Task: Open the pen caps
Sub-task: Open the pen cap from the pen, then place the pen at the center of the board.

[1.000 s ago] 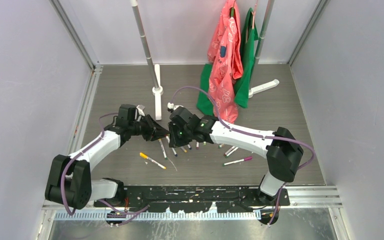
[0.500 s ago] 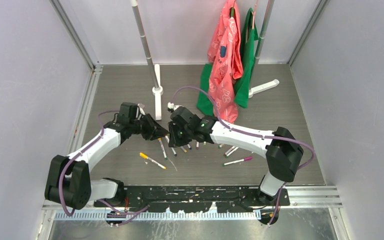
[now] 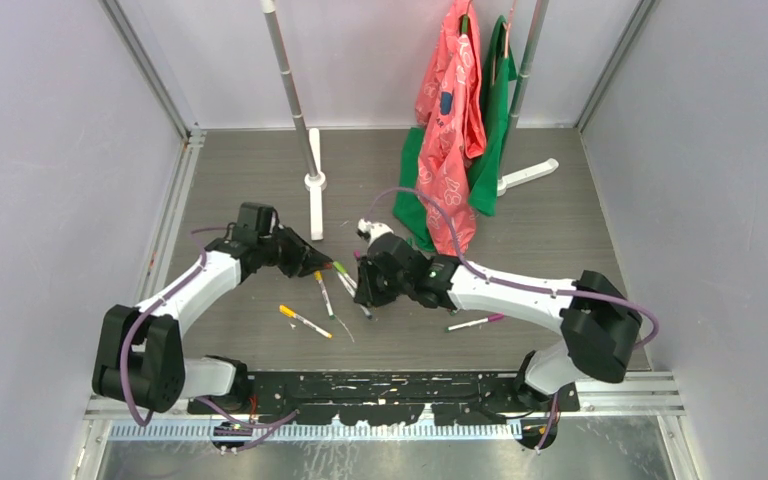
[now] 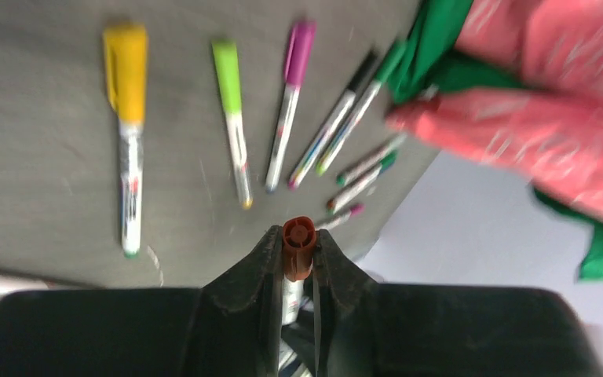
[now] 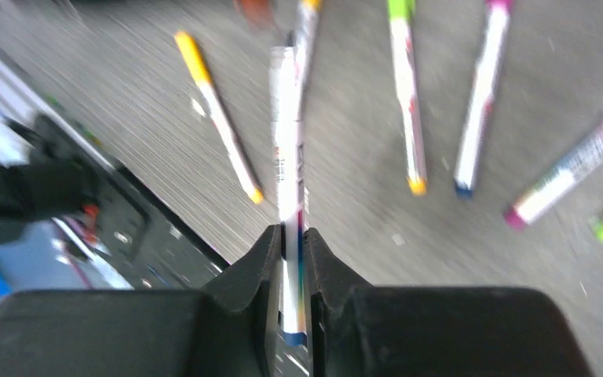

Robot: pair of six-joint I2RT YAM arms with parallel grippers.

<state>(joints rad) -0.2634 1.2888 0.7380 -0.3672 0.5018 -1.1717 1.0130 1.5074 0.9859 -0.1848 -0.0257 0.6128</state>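
Fingers (image 4: 261, 263) of the left gripper (image 4: 298, 234), nearly closed, pinched a brown pen cap (image 4: 298, 250); the right gripper (image 5: 292, 234), equally narrow, clamped a white pen barrel (image 5: 286, 141), apart from it, above capped pens (image 4: 232, 118) lying on the grey table (image 4: 39, 181)

Brown cap (image 4: 298, 245): stubby, pinched between left fingers (image 4: 261, 271), round end facing out, held off the tabletop (image 4: 47, 157). White pen barrel (image 5: 286, 141): clamped near one end by right fingers (image 5: 326, 271), running straight out from them, far tip blurred. Yellow-capped pen (image 4: 129, 157): flat on the tabletop, cap on. Right of it, roughly parallel: lime-capped pen (image 4: 235, 133), then magenta-capped pen (image 4: 286, 118), both capped. Further right of it: black-capped pen (image 4: 330, 122) and green-capped pen (image 4: 359, 110), side by side, angled. Smaller pens beyond those, too blurred to describe. Orange-capped pen (image 3: 305, 322): flat, capped, just beside the yellow-capped pen on its other side.
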